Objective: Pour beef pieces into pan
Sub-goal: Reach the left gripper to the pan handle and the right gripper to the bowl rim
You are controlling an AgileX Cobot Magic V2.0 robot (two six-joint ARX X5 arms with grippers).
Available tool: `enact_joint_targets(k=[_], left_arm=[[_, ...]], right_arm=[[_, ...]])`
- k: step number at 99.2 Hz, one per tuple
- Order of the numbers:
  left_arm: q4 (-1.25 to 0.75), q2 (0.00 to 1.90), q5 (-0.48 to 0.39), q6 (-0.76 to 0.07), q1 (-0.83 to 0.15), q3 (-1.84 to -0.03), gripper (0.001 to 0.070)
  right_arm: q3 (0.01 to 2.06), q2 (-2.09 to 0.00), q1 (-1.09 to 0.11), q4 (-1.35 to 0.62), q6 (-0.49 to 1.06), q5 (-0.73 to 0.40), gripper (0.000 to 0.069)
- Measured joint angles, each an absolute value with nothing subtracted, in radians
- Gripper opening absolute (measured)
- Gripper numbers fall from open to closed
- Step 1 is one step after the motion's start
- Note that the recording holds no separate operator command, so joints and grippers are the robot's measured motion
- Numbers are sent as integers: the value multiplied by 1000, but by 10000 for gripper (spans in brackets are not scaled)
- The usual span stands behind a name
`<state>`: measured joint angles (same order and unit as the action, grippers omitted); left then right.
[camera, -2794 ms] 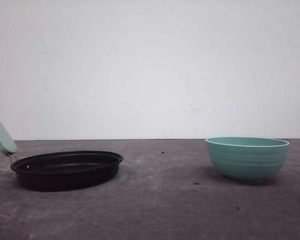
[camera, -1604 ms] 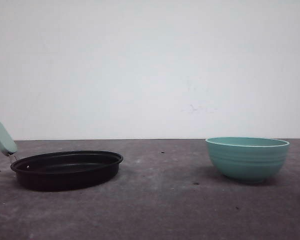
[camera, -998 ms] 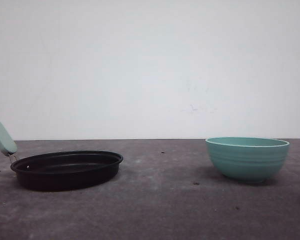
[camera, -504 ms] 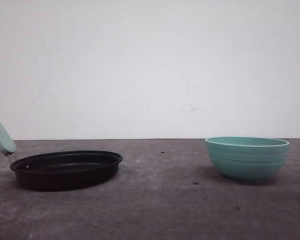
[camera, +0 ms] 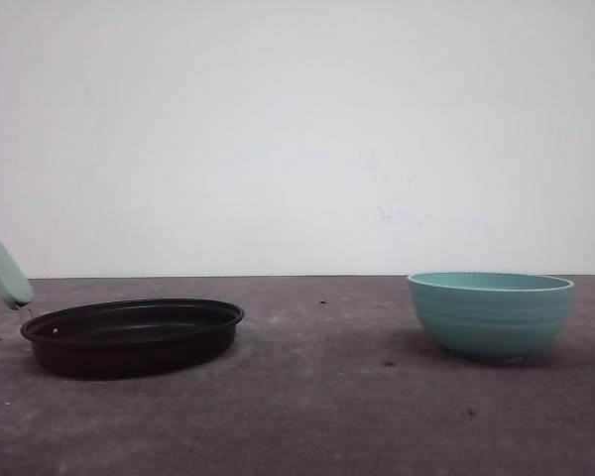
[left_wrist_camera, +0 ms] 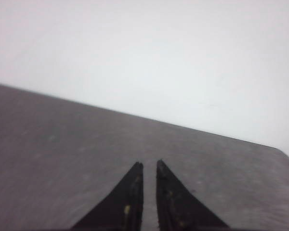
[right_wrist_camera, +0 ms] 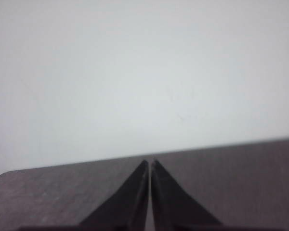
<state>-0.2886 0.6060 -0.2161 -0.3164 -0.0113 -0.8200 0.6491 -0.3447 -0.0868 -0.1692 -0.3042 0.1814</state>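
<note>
The shallow black pan (camera: 131,335) sits on the dark table at the left in the front view, its pale mint handle (camera: 5,271) pointing up and to the left. I see no beef pieces; the inside of the teal ribbed bowl (camera: 491,315) at the right is hidden by its wall. In the left wrist view my left gripper (left_wrist_camera: 149,166) hovers over bare table with a narrow gap between its black fingers and nothing in it. My right gripper (right_wrist_camera: 149,162) has its fingers almost touching, holding nothing, over bare table near the far edge.
The grey-brown table (camera: 317,407) stretches between pan and bowl, with a few dark specks (camera: 387,363) on it. A plain white wall stands behind the table's far edge.
</note>
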Motion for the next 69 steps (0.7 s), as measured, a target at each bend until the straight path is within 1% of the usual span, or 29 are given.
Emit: enact_joint_targets(k=[6, 12, 25, 47, 51, 55, 58, 61, 64, 69], left_arm=[[-300, 661, -250, -314, -11, -883, 24], [-303, 702, -284, -313, -11, -926, 24], [-314, 727, -339, -313, -11, -947, 24], [-385, 726, -342, -313, -11, -947, 29], [-386, 726, -344, -313, -11, -947, 36], [-386, 726, -344, -313, -11, -947, 57], [-386, 726, -345, -314, -11, -947, 89], [-386, 726, -345, -314, -11, -947, 136], [-386, 726, -347, -314, -11, -947, 197], [-386, 726, -352, -314, -11, -947, 315]], right_arm=[[701, -392, -87, -167, -285, 210, 7], [735, -425, -87, -144, -286, 213, 7], [744, -446, -87, -142, -311, 226, 7], [770, -498, -87, -184, -290, 236, 7], [792, -519, -87, -200, -284, 236, 7], [818, -543, -87, -213, -277, 238, 13], [838, -561, -87, -224, -269, 241, 36], [858, -579, -87, -234, -264, 242, 85], [876, -596, -87, -243, -258, 244, 161], [905, -622, -87, -259, -253, 252, 312]])
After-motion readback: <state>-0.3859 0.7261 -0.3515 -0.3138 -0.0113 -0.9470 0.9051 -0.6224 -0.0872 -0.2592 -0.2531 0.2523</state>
